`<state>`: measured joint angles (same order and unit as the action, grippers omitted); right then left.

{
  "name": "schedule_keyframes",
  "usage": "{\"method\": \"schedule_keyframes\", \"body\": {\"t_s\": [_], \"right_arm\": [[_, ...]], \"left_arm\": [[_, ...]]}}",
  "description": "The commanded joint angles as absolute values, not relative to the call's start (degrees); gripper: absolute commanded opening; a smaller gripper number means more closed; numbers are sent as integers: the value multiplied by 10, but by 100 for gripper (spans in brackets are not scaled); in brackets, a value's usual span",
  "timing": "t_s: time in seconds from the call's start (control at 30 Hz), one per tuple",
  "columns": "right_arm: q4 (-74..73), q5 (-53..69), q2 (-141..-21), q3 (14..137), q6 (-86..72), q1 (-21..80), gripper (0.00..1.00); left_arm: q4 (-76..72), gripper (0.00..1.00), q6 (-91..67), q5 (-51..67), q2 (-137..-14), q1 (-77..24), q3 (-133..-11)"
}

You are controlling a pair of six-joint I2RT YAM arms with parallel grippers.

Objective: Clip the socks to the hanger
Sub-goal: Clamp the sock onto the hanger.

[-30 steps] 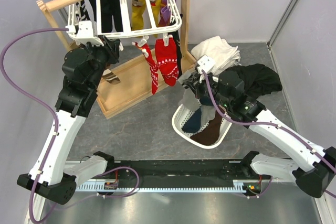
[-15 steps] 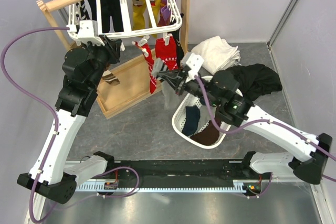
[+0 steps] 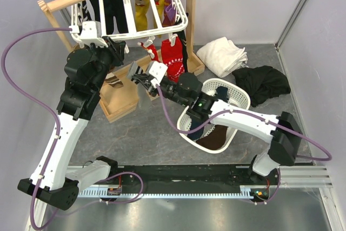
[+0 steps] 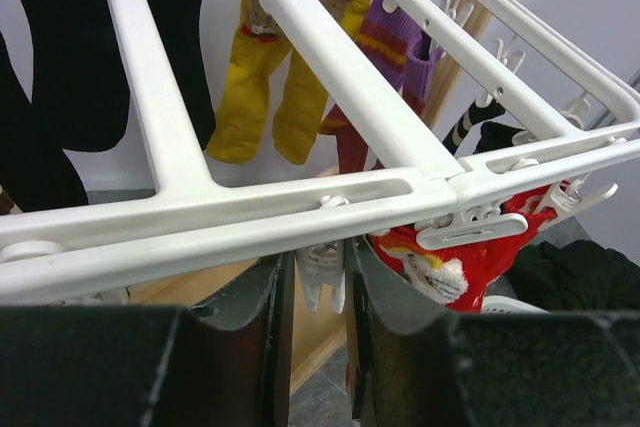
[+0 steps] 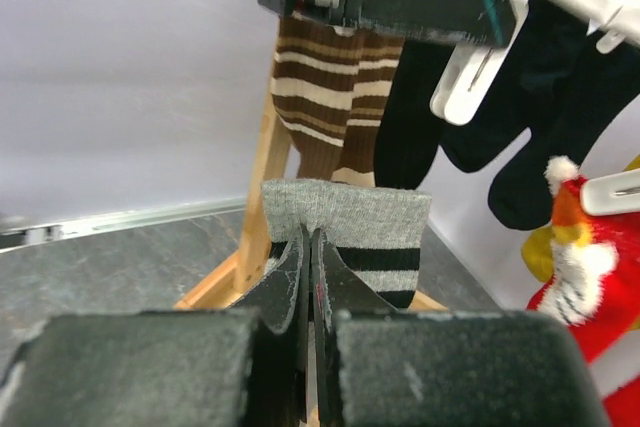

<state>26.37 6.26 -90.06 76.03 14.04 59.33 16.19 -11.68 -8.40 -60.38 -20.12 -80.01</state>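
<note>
The white slatted hanger (image 3: 154, 30) hangs from a wooden rail, and its frame (image 4: 300, 202) fills the left wrist view. A red patterned pair (image 3: 172, 60) is clipped at its front right corner (image 4: 470, 267). My left gripper (image 4: 322, 265) reaches up under the front bar (image 3: 116, 47), its jaws shut on a dangling white clip peg (image 4: 322, 287). My right gripper (image 5: 310, 237) is shut on the cuff of a grey sock (image 5: 345, 212) with dark stripes. It holds the sock up just below and right of the left gripper (image 3: 138, 74).
Black (image 3: 113, 12), yellow (image 3: 141, 14) and purple (image 3: 170, 12) socks hang further back on the hanger. A brown striped sock (image 5: 335, 77) hangs just beyond the grey one. The wooden stand's base (image 3: 127, 98) lies below. A white lattice basket (image 3: 240, 96), white cloth (image 3: 221, 55) and black cloth (image 3: 267, 82) are at the right.
My right arm has swung left and up from the basket to the hanger's front edge, carrying the grey sock. The left arm has stayed put on the clip peg.
</note>
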Motion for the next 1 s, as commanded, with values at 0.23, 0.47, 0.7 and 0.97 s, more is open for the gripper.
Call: {"method": "schedule_keyframes", "body": {"t_s": [0.23, 0.47, 0.7, 0.97], "right_arm": [[394, -9, -976, 807, 192, 595, 0], [395, -16, -998, 840, 207, 595, 0], [388, -20, -1009, 863, 219, 595, 0], [383, -20, -1017, 881, 222, 595, 0]], "left_arm": [[162, 2, -134, -69, -600, -204, -822], [163, 2, -135, -67, -600, -204, -821], [164, 2, -138, -63, -600, -204, -820], [167, 2, -137, -62, -599, -204, -819]]}}
